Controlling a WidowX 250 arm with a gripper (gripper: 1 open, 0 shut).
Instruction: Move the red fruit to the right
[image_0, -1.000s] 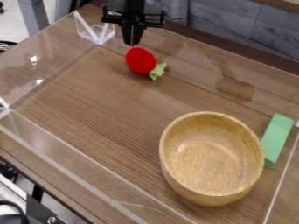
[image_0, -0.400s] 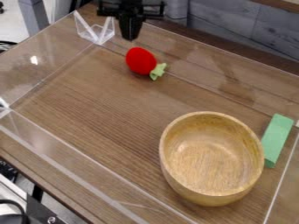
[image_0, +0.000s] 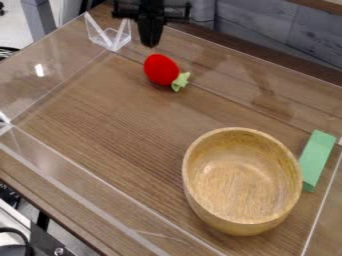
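Observation:
The red fruit (image_0: 163, 70), a small toy strawberry with a yellow-green leafy cap pointing right, lies on the wooden tabletop at the upper middle. My black gripper (image_0: 152, 40) hangs just above and slightly left of it, pointing down. Its fingers are pressed together and hold nothing. The fruit sits apart from the fingertips.
A wooden bowl (image_0: 205, 152) stands at the lower right. A flat green block (image_0: 317, 160) lies beside it near the right edge. Clear plastic walls (image_0: 40, 90) ring the table surface, with a folded corner (image_0: 104, 35) just left of the gripper.
The gripper has risen away from the fruit and its fingers have come together. The fruit has stayed where it was.

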